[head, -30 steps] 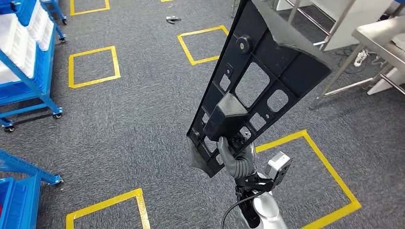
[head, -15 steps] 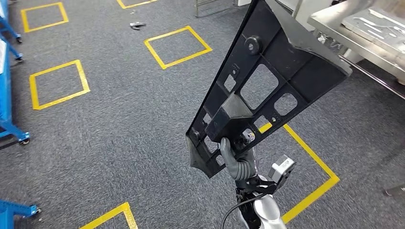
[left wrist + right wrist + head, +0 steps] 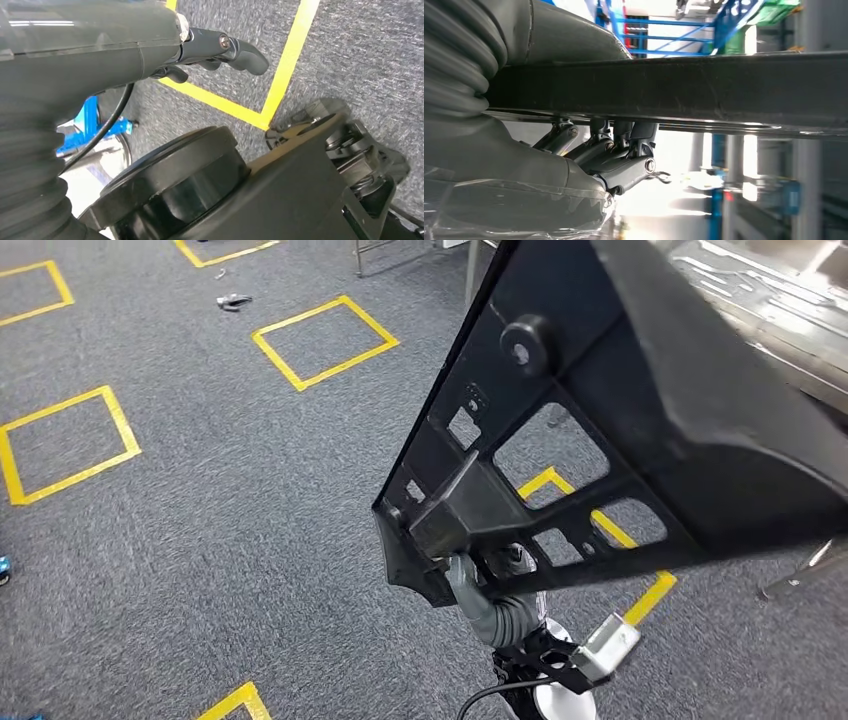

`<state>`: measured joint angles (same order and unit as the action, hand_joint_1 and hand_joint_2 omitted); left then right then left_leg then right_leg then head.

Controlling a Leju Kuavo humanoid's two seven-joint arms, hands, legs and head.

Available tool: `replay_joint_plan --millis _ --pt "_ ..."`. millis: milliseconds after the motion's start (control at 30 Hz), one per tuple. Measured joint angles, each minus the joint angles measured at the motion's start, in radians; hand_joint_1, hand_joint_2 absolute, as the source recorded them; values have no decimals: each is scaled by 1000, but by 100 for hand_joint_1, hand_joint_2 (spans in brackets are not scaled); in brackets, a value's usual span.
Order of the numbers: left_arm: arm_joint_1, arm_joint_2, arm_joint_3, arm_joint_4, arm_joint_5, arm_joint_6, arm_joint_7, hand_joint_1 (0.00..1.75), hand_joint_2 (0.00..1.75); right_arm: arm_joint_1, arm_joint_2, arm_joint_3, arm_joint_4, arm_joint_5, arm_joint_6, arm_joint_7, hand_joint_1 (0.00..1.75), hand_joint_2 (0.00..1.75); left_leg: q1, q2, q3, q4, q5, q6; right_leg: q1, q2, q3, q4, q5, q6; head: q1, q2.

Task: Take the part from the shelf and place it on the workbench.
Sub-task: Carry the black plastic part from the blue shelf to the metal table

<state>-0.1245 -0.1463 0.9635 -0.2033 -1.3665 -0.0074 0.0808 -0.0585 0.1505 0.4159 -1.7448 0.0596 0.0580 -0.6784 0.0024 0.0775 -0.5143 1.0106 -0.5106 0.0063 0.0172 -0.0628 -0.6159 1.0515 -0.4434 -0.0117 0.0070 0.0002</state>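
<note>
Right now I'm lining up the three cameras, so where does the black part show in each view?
Head view: the black part fills the centre and right, rising from the right hand that grips its lower end.
Left wrist view: not in it; the left hand hangs over the carpet.
Right wrist view: it is the dark bar across the picture, with fingers hooked onto it.
Shared landmark: the right hand on the part.

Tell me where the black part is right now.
In the head view the black part is held up by the right hand, which grips its lower end; it rises over the grey carpet toward the metal workbench at upper right.
</note>
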Motion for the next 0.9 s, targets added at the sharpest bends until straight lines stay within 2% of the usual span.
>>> replay_joint_plan --millis 33,100,133,167,233,267,300,333,367,400,467,533,600,667,700,733,767,800,833,867,900 --pt "0 0 0 0 -1 -1 0 0 175 -2 -1 9 -13 5 1 -3 173 175 -2 10 1 -1 -2 -3 5 -2 3 -8 -6 -3 1 0" --pt "-1 0 -1 0 -1 0 1 0 175 -6 -4 25 -34 13 3 -5 173 175 -3 25 7 -2 -9 -12 1 19 6 -21 -6 -10 1 0" --pt "-1 1 -1 0 0 1 1 0 175 -11 -6 33 -43 15 4 -6 173 175 -3 14 7 7 -19 -17 -2 30 10 -27 -5 -14 1 0" --pt "-2 1 -2 0 2 1 2 0 175 -19 -7 43 -50 17 5 -6 173 175 -2 -7 -3 36 -39 -21 -6 40 13 -32 -2 -19 1 0" --pt "-5 1 -1 0 8 2 3 0 175 -40 -10 63 -58 18 5 -5 173 175 1 -55 -54 150 -95 -28 -9 59 17 -36 0 -26 0 0" --pt "-9 1 0 0 12 2 4 0 175 -47 -10 72 -59 19 4 -3 173 175 1 -65 -87 218 -119 -29 -9 69 17 -36 0 -28 0 0" --pt "-13 1 0 0 15 3 5 0 175 -52 -12 79 -59 20 3 -2 173 175 1 -68 -111 265 -127 -30 -9 80 18 -35 0 -29 1 0" --pt "-15 1 1 0 17 4 7 0 175 -56 -14 86 -59 21 1 -1 173 175 1 -69 -121 280 -116 -30 -8 92 19 -33 0 -29 1 0" --pt "-16 1 2 0 18 5 9 0 175 -60 -15 91 -59 21 0 -1 173 175 1 -70 -114 256 -86 -29 -8 105 20 -31 -1 -28 1 0" --pt "-14 1 2 0 19 7 11 0 175 -64 -16 96 -59 22 -1 -1 173 175 2 -77 -94 199 -43 -27 -9 118 21 -29 -2 -27 1 0" --pt "-8 1 2 0 19 10 15 0 175 -72 -18 104 -59 22 -3 0 173 175 4 -114 -49 80 17 -21 -10 142 17 -23 -2 -23 1 0" --pt "-5 1 4 0 21 12 17 0 175 -77 -19 109 -59 22 -4 1 173 175 5 -140 -28 21 20 -15 -12 161 6 -19 2 -13 1 0" --pt "-6 -3 4 0 24 16 20 0 175 -79 -21 111 -59 20 -5 3 173 175 6 -127 -21 2 19 -6 -13 174 -3 -20 8 0 1 0" --pt "-6 -7 5 0 26 21 24 0 175 -84 -23 112 -59 18 -6 6 173 175 12 -107 -17 -10 27 7 -9 148 -15 2 -9 13 6 0" --pt "-6 -9 5 0 26 22 25 0 175 -87 -24 114 -58 18 -7 7 173 175 15 -95 -15 -15 31 12 -9 123 -33 42 -33 19 9 0" --pt "-5 -7 6 0 25 23 25 0 175 -91 -25 116 -56 17 -10 8 173 175 14 -84 -15 -17 32 14 -11 96 -60 99 -63 25 13 0" --pt "-5 -7 6 0 24 23 25 0 175 -93 -26 117 -54 17 -13 10 173 175 14 -72 -15 -17 32 15 -16 81 -92 164 -91 31 15 0" --pt "-4 -7 6 0 23 23 25 0 175 -95 -27 118 -51 16 -17 13 173 175 14 -60 -15 -17 31 15 -21 73 -119 218 -108 35 15 0" --pt "-5 -7 7 0 22 23 25 0 175 -97 -28 119 -48 15 -21 16 173 175 14 -49 -14 -16 30 14 -25 68 -131 242 -107 38 15 0" --pt "-5 -7 7 0 20 22 25 0 175 -99 -29 119 -45 14 -25 19 173 175 14 -39 -12 -16 27 12 -28 64 -124 227 -86 40 15 0" --pt "-4 -7 7 0 19 22 25 0 175 -103 -29 119 -43 12 -27 21 173 175 14 -28 -8 -16 25 10 -29 57 -97 174 -52 40 15 0"
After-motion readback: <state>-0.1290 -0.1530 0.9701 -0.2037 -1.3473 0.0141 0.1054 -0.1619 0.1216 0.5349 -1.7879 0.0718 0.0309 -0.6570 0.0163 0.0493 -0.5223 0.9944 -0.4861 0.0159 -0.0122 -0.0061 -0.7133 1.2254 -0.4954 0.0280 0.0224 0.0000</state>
